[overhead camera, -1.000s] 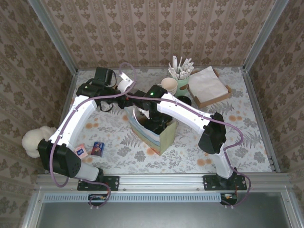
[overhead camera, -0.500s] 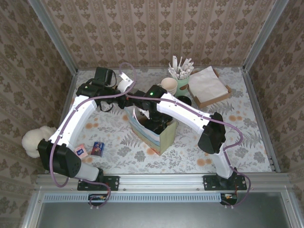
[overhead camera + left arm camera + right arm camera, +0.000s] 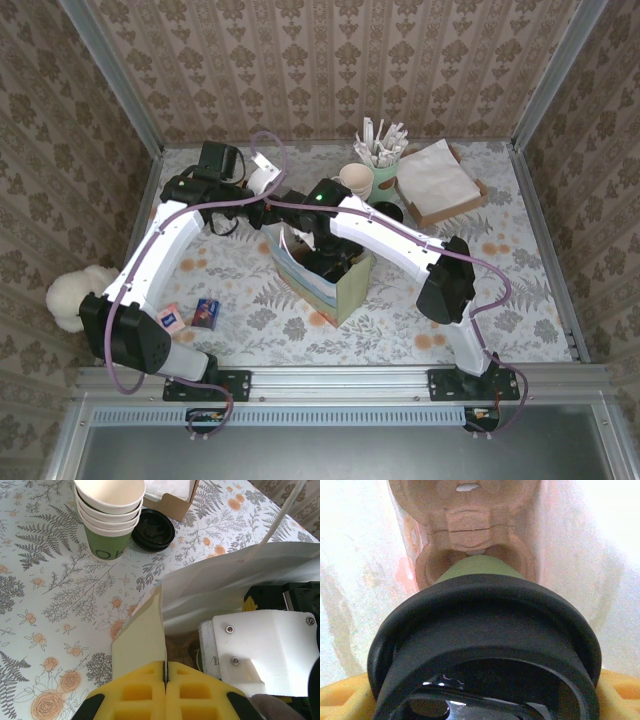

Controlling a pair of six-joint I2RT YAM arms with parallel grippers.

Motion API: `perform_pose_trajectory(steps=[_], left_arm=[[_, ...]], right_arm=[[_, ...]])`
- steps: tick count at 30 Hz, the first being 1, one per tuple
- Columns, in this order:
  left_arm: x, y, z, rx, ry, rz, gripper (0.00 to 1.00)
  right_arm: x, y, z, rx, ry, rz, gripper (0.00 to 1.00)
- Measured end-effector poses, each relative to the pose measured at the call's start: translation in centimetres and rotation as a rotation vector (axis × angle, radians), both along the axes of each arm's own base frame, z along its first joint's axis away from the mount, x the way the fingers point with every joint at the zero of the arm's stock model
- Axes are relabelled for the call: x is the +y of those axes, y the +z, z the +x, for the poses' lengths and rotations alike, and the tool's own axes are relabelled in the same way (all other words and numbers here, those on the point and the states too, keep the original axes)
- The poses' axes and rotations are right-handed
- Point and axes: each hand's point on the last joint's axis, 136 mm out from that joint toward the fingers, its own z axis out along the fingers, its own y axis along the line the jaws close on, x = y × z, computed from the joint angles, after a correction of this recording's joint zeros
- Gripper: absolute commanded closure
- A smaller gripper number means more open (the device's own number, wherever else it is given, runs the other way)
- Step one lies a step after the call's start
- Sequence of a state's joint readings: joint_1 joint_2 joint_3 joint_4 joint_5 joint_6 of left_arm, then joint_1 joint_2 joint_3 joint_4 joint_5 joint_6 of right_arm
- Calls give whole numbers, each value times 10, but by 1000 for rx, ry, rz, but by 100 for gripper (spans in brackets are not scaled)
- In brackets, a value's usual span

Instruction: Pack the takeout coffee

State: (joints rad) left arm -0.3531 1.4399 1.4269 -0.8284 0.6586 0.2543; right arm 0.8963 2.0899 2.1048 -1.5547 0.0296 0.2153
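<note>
A paper bag (image 3: 335,285) stands open in the middle of the table. My left gripper (image 3: 165,666) is shut on the bag's cream side panel (image 3: 142,635) at its rim, seen from above at the bag's back left corner (image 3: 270,215). My right gripper (image 3: 330,255) reaches down inside the bag. Between its yellow fingers (image 3: 345,702) is the takeout coffee cup, green-sided (image 3: 477,567) under a black lid (image 3: 485,625). The cup's base sits at a well of the brown pulp carrier tray (image 3: 465,520) on the bag's floor. A brown patch of that tray (image 3: 180,652) shows past the bag's rim.
A stack of green paper cups (image 3: 110,515) and black lids (image 3: 152,527) stand behind the bag. Further back are a green cup of white sticks (image 3: 383,160) and a box of napkins (image 3: 437,180). Two small packets (image 3: 190,315) lie near the left arm's base.
</note>
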Motion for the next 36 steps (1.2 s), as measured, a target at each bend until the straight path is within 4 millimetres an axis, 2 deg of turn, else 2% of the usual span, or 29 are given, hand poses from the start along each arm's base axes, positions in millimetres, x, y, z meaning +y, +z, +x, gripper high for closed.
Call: perform_pose_trajectory(steps=[36], left_arm=[[0, -1, 0, 0, 2, 3, 100]], right_arm=[[1, -19, 1, 8, -2, -9, 42]])
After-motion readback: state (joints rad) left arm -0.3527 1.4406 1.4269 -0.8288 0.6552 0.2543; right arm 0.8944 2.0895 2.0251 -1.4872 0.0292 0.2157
